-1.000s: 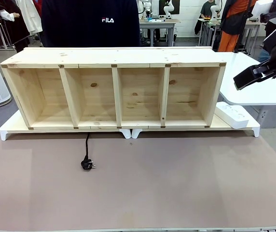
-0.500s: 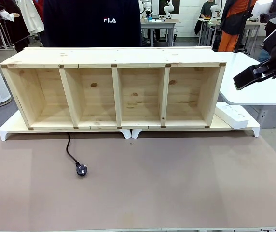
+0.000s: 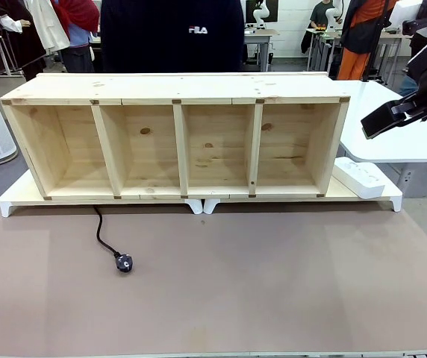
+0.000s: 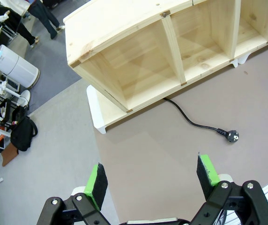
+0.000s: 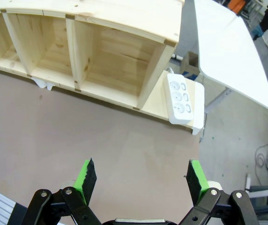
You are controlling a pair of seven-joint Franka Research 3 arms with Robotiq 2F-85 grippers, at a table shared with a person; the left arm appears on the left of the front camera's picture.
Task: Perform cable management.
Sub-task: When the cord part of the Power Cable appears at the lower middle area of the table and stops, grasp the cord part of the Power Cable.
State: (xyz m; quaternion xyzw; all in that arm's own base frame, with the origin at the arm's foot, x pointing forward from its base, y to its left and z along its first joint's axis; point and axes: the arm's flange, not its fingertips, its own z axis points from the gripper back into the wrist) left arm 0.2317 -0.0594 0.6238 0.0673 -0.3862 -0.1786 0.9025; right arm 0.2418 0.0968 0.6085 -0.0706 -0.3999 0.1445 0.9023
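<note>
Brown matting covers the worktop, with other benches and people well behind it.

The left claw hangs high over the mat with its green pads spread wide and nothing between them. Ahead of it and below, off toward the finger on the right of its own view, lies the cable. It comes out from under the front edge of the shelf and ends in the plug on open mat.

The right claw is just as widely spread and empty. It is high above the other end of the shelf, with the strip ahead of it beside the shelf's end wall. The cable is far off to its side, at the very edge of its view.

This looks like the opening step: the cable is untouched, well apart from both claws. The left claw is the nearer one. I judge that the next move calls for it to come down over the cord near the plug, with its fingers set across the cord rather than along it.

In the front view the cable runs from the shelf toward the robot's side, bending slightly toward the robot's right. Its plug is the near end and points away from the shelf. A person stands behind the shelf.
</note>
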